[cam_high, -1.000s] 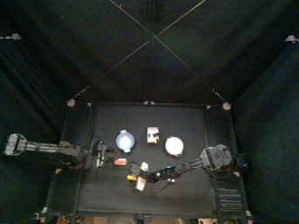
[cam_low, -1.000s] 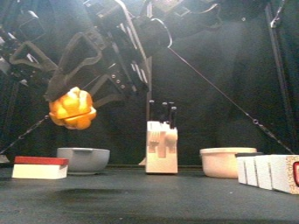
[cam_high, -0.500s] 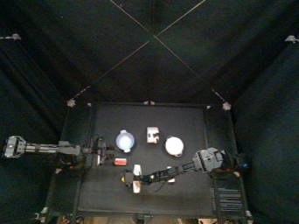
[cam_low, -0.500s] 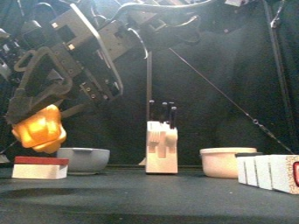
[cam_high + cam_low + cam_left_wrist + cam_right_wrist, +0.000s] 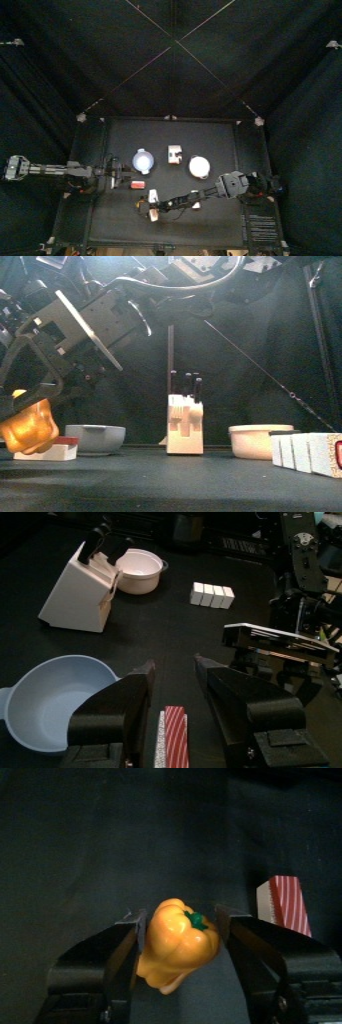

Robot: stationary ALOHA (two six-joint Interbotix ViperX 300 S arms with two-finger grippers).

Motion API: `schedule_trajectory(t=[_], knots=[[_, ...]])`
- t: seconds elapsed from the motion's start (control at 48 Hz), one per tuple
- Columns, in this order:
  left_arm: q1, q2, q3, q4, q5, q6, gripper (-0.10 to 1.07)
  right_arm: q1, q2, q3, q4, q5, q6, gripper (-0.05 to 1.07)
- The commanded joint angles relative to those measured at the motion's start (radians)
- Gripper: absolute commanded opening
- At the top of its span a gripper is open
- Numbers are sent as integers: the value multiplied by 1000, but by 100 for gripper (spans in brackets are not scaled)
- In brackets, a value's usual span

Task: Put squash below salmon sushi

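Observation:
My right gripper [image 5: 187, 933] is shut on the squash [image 5: 178, 943], a yellow-orange toy vegetable with a green stem. In the front view the squash [image 5: 30, 428] hangs low at the left, just above the table. The salmon sushi [image 5: 56, 452], a small reddish block on a white base, lies right behind it. In the top view the right gripper [image 5: 154, 201] reaches across the table's front, just in front of the sushi [image 5: 138, 185]. My left gripper [image 5: 174, 670] is open, with the sushi [image 5: 174, 737] lying on the table below, not between its jaws.
A pale blue bowl [image 5: 60, 702] sits beside the sushi. A white knife block [image 5: 185, 426] stands mid-table, with a white bowl [image 5: 261, 440] to its right. A row of small white blocks [image 5: 310, 451] lies at the front right.
My right gripper has carried the squash leftward and down, from well above the table to just over it beside the sushi. The left arm has moved slightly.

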Motion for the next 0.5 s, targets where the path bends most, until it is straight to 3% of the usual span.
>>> schedule_trajectory(t=[0.0,0.146,0.479], knots=[[2,2,-11,0,-5,2,78,-5,-26,-31,0,23,-6,94],[3,2,-11,0,-5,2,78,-3,-23,-31,2,28,-6,103],[3,2,-9,2,-3,2,78,3,-55,-18,104,32,-5,104]])
